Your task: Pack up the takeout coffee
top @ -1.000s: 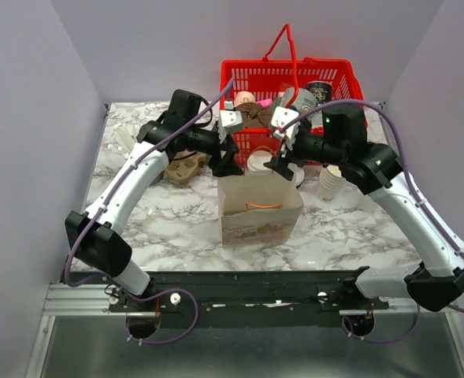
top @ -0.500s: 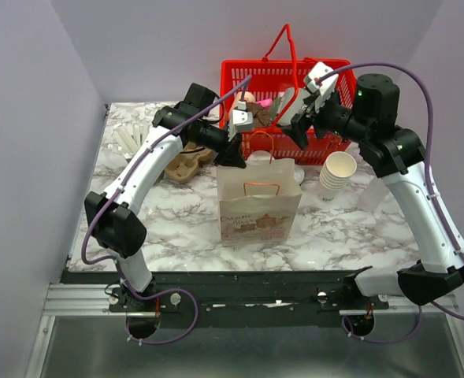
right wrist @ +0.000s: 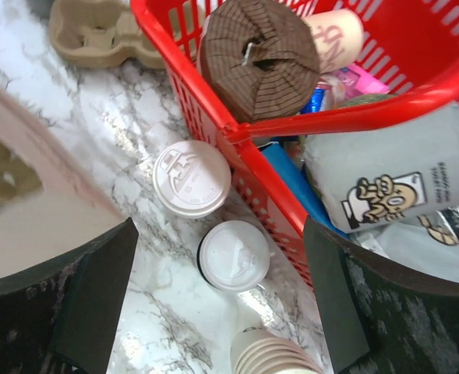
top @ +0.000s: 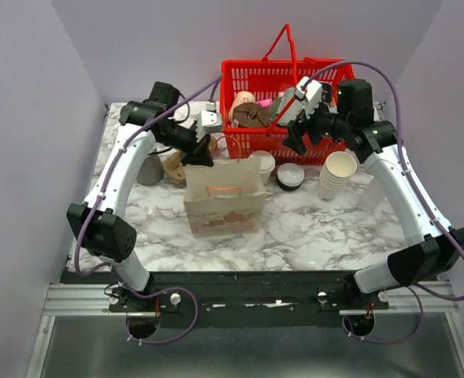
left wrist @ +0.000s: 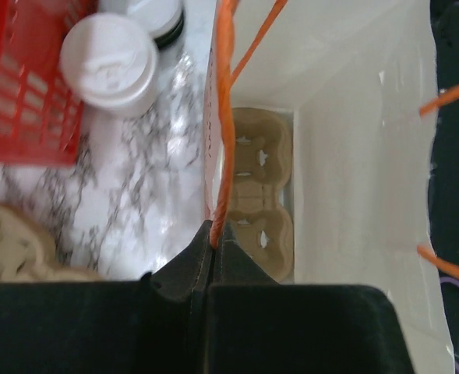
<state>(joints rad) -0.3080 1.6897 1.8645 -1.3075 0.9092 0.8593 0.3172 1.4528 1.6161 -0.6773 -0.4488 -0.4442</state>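
Note:
The takeout coffee [top: 261,163], a small white cup with a round white lid, stands on the marble just in front of the red basket; it also shows in the wrist views [right wrist: 192,178] [left wrist: 108,58]. Left of it stands the brown paper bag [top: 224,206], open-topped, with a cardboard cup carrier [left wrist: 256,202] lying on its floor. My left gripper [top: 202,151] is shut on the bag's orange handle [left wrist: 223,117] at the bag's far-left top edge. My right gripper [top: 295,130] hangs open above the basket's front rim, nothing between its fingers [right wrist: 217,234].
The red basket [top: 326,75] full of groceries sits at the back. A short stack of lids [top: 289,175] lies right of the coffee. A tall stack of lidless cups [top: 338,175] stands further right. A second carrier [top: 176,167] lies left of the bag.
My left gripper shut on the bag's handle and dragged the bag leftward, uncovering the coffee and lids. The right arm moved away from the bag toward the basket.

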